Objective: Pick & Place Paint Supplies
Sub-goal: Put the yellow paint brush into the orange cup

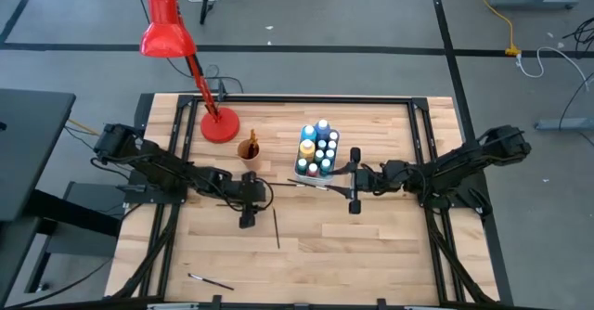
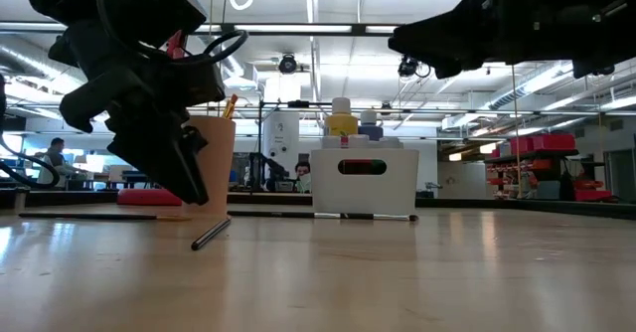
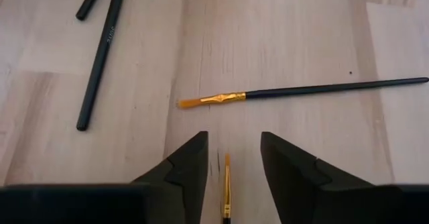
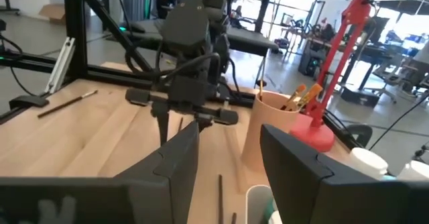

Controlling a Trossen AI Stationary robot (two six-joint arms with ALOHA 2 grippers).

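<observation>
Two dark fingers of the left gripper [image 3: 231, 177] stand apart low over a gold-ferruled brush [image 3: 226, 194] near table centre. Right gripper [image 1: 354, 192], also open, hovers just right of the white box [image 1: 306, 167] of paint bottles [image 1: 320, 148].

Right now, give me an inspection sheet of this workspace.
Surface: wooden table.
Job's things: paint bottles packed in a white box; brushes standing in a cup; loose brush by the left hand; another brush near the front edge.
Clutter: red desk lamp.
Hands: left hand open over a brush; right hand open beside the box.
Cables: loose cables on the floor.
Surroundings: workshop, person far back.
</observation>
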